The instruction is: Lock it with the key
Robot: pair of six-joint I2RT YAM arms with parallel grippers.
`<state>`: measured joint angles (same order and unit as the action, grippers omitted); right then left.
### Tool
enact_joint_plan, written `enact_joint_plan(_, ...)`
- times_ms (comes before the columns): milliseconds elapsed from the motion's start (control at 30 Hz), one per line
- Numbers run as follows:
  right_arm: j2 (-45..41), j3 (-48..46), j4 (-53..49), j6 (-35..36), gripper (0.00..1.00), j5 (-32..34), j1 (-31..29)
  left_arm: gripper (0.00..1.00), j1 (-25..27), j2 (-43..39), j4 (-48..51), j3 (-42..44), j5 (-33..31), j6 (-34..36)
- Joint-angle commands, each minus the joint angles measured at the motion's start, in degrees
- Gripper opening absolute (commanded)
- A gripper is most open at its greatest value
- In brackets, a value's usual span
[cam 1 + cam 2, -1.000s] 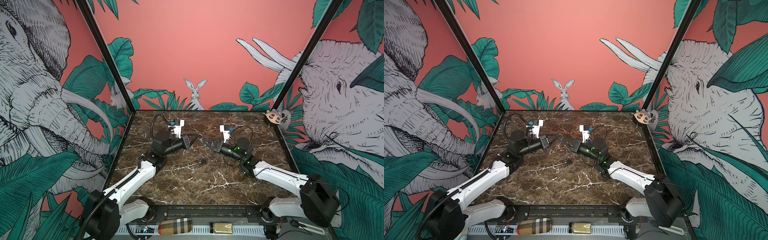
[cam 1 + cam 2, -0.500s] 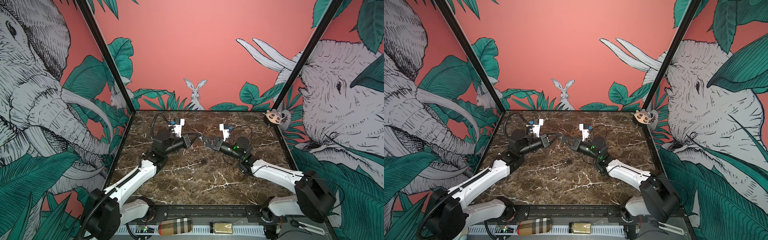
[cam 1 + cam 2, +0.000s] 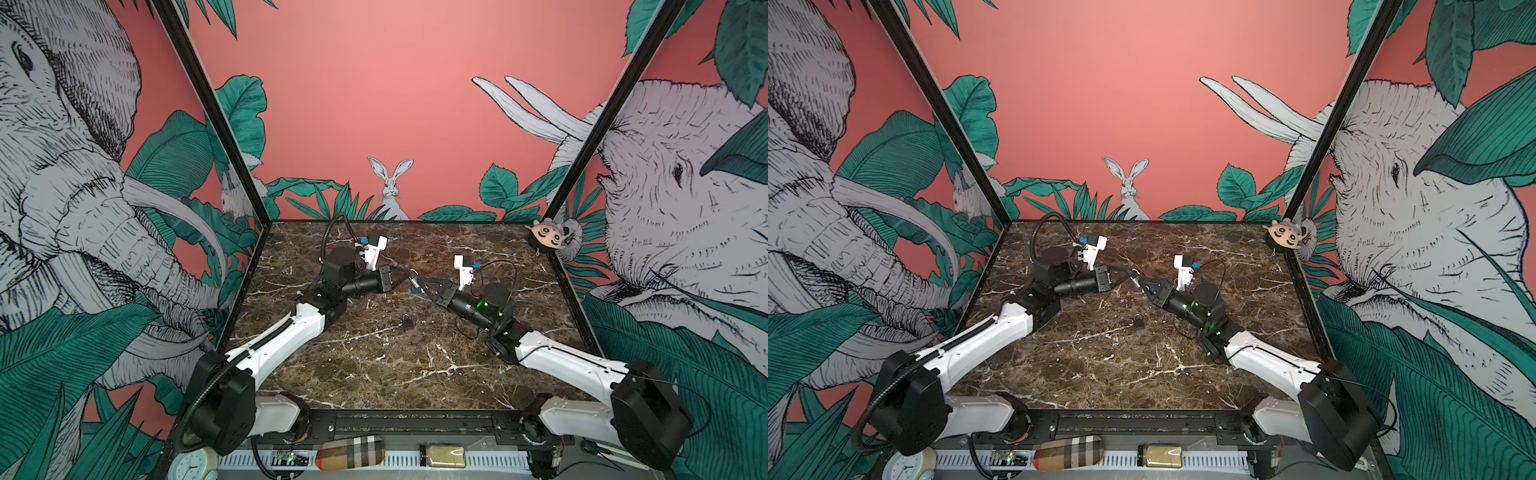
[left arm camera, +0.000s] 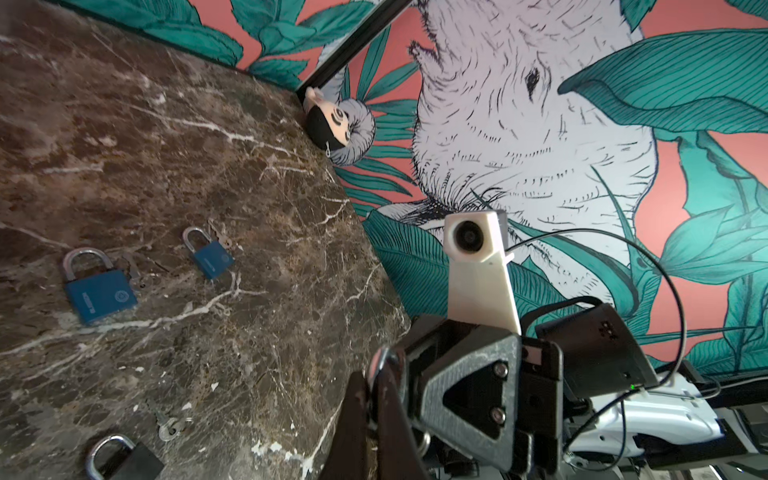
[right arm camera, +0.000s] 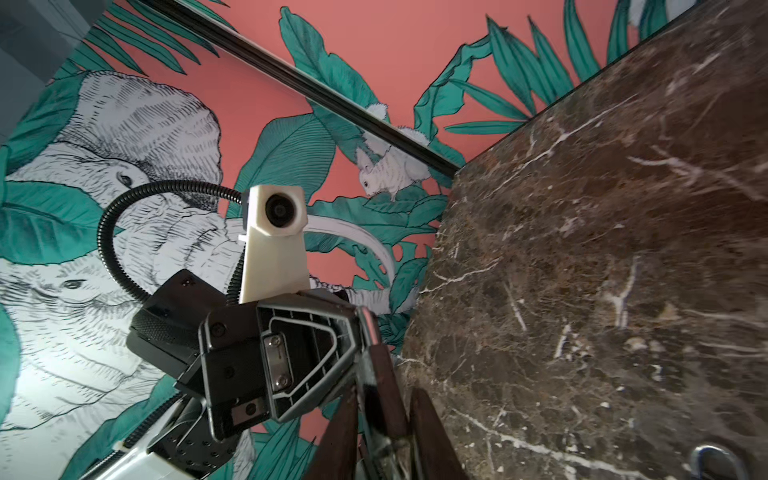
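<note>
Above the rear middle of the table (image 3: 374,374), I see the left gripper (image 3: 406,275) pinched together, meeting the right gripper (image 3: 419,286) at a padlock (image 3: 414,272), its silver shackle showing. The right's jaws stand slightly open. Every table edge lies well apart from them, and a black padlock (image 3: 408,321) sits nearby.

Stereo head: high above the near edge, set well back, facing down toward the far wall (image 3: 374,104); both top views share the whole worktop (image 3: 374,374). Left wrist camera (image 5: 276,212): close behind the left tool (image 4: 374,386), facing right across the worktop to the right wall (image 4: 540,124). Right wrist camera (image 4: 473,237): close behind the right tool (image 5: 384,399), facing left to the left wall (image 5: 124,145); each wrist view shows the opposite tool.
</note>
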<state>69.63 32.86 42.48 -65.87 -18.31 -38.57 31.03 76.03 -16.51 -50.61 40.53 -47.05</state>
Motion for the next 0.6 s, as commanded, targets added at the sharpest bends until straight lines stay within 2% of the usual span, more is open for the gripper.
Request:
enact_joint_plan(0,-2.9,-1.0,5.2,0.1,0.31,3.8,0.6,0.0,-1.0,1.9,-4.2,1.0,3.7,-3.4)
enact_joint_plan(267,-8.5,-4.9,0.0,1.4,0.43,5.8,0.5,0.0,-1.1,4.5,-7.2,-0.7,2.8,-5.6)
enact_joint_plan(467,-12.7,-8.6,-5.1,2.8,0.46,7.3,0.3,0.0,-1.1,4.5,-7.9,-1.1,3.7,-8.0)
enact_joint_plan(567,-12.4,-10.1,-4.6,1.8,0.46,7.5,0.1,0.0,-1.1,3.5,-7.9,-0.4,3.3,-8.1)
